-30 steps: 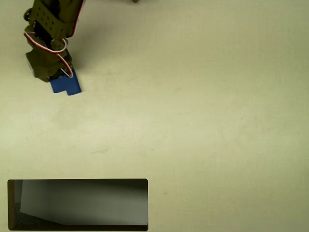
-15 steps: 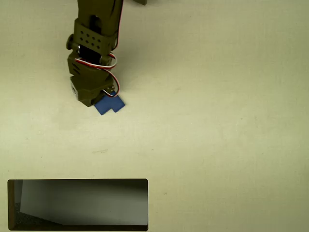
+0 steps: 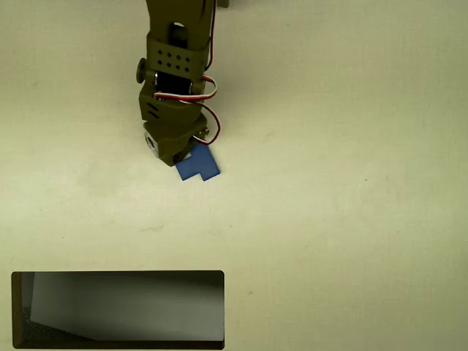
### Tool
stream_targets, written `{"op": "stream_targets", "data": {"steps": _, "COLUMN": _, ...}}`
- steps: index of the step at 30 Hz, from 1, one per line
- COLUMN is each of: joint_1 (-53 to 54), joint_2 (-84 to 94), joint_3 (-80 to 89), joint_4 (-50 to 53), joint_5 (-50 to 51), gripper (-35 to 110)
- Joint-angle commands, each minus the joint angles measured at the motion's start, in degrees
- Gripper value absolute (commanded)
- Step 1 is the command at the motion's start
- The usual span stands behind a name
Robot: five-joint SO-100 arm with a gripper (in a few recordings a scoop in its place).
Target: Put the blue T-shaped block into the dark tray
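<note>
In the overhead view the blue T-shaped block [image 3: 198, 165] sticks out from under the tip of my olive-green gripper [image 3: 187, 155], which is shut on it. My arm reaches down from the top edge and hides the fingers and part of the block. The block hangs over bare table at the upper middle-left. The dark tray [image 3: 117, 275], a wide rectangle with a thin black rim and glossy grey inside, lies at the bottom left, well below the block.
The pale tabletop [image 3: 336, 183] stretches open to the right and between the block and the tray. Red and white wires [image 3: 207, 91] loop along the gripper's side.
My arm has swung from the upper left toward the right and slightly down, carrying the blue block with it. The tray has not moved.
</note>
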Motion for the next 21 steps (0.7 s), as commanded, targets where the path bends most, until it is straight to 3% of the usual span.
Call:
{"op": "stream_targets", "data": {"steps": 1, "joint_1": 1.8, "joint_2": 3.0, "joint_3": 2.5, "joint_4": 3.2, "joint_5": -6.2, "gripper": 0}}
{"op": "stream_targets", "data": {"steps": 8, "joint_1": 3.6, "joint_2": 7.6, "joint_3": 5.0, "joint_4": 10.5, "joint_5": -14.0, "gripper": 0}}
{"op": "stream_targets", "data": {"steps": 16, "joint_1": -0.5, "joint_2": 13.7, "joint_3": 10.8, "joint_4": 12.0, "joint_5": -11.8, "gripper": 0}}
{"op": "stream_targets", "data": {"steps": 21, "joint_1": -6.9, "joint_2": 14.9, "joint_3": 11.8, "joint_4": 12.0, "joint_5": -3.9, "gripper": 0}}
